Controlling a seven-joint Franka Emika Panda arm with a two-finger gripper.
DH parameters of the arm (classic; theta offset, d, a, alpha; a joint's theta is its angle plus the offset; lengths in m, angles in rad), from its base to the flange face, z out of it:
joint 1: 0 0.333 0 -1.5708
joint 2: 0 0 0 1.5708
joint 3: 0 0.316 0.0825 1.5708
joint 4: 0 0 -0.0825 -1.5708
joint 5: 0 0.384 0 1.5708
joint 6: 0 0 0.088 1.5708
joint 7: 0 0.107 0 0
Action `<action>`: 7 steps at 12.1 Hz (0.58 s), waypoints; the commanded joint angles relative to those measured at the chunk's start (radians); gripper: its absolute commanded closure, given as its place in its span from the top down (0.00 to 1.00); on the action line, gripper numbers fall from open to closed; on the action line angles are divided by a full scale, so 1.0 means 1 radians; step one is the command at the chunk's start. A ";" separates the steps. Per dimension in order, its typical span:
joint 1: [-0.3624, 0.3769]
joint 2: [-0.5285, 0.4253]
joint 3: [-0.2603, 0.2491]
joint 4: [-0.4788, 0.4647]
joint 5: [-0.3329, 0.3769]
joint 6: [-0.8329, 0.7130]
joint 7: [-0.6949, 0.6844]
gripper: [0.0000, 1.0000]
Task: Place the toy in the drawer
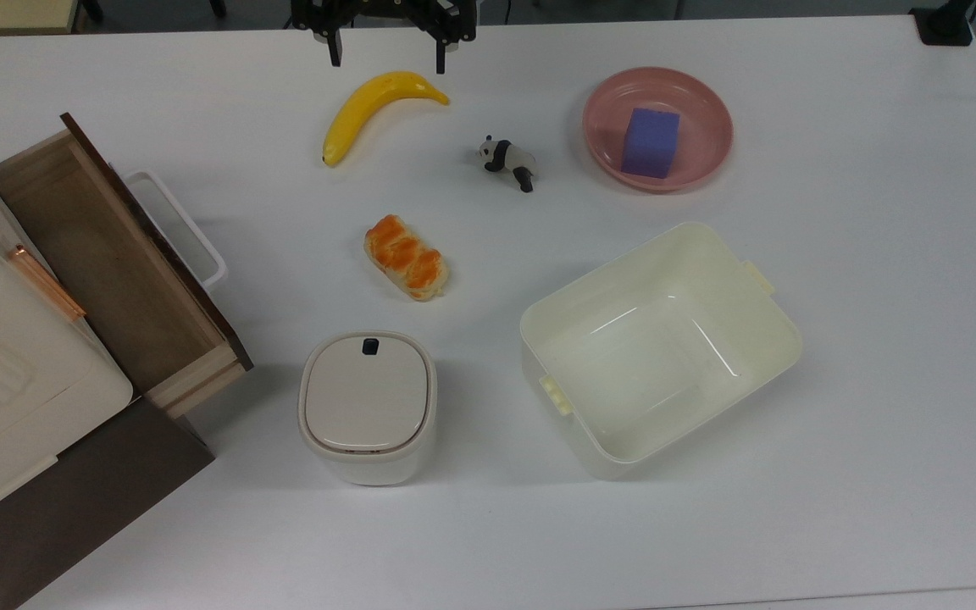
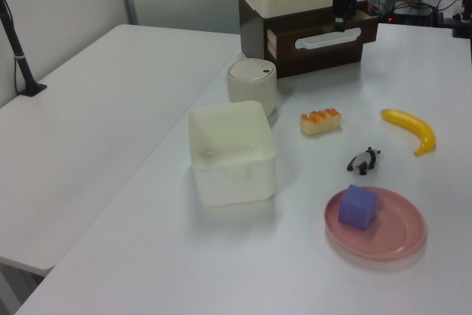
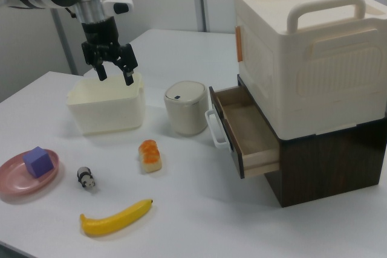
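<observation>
Counting one toy [image 1: 506, 161], one drawer [image 1: 107, 271]

1. A white table [image 1: 878, 356] carries everything
2. Near the top view's upper edge lies a yellow banana [image 1: 374, 106]; the panda toy [image 1: 507, 161] stands on its legs to the top view's right of it
3. A pink plate [image 1: 712, 119] holding a purple block [image 1: 651, 141] sits further to the top view's right
4. An orange-glazed bread loaf [image 1: 406, 257] lies mid-table
5. A lidded beige bin [image 1: 367, 405] and an open cream tub [image 1: 780, 339] stand nearer the top view's lower edge
6. A dark brown cabinet [image 3: 338, 167] stands at the top view's left, its drawer [image 1: 107, 271] pulled open over the table
</observation>
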 commanded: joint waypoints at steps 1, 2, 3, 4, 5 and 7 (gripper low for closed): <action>0.008 -0.019 -0.007 -0.035 0.023 -0.013 -0.029 1.00; 0.011 -0.021 -0.007 -0.050 0.023 -0.013 -0.034 1.00; 0.012 -0.026 -0.006 -0.067 0.023 -0.014 -0.057 1.00; 0.014 -0.036 -0.006 -0.104 0.023 -0.013 -0.104 1.00; 0.015 -0.055 -0.004 -0.143 0.023 -0.008 -0.153 1.00; 0.029 -0.075 -0.004 -0.236 0.024 0.019 -0.288 1.00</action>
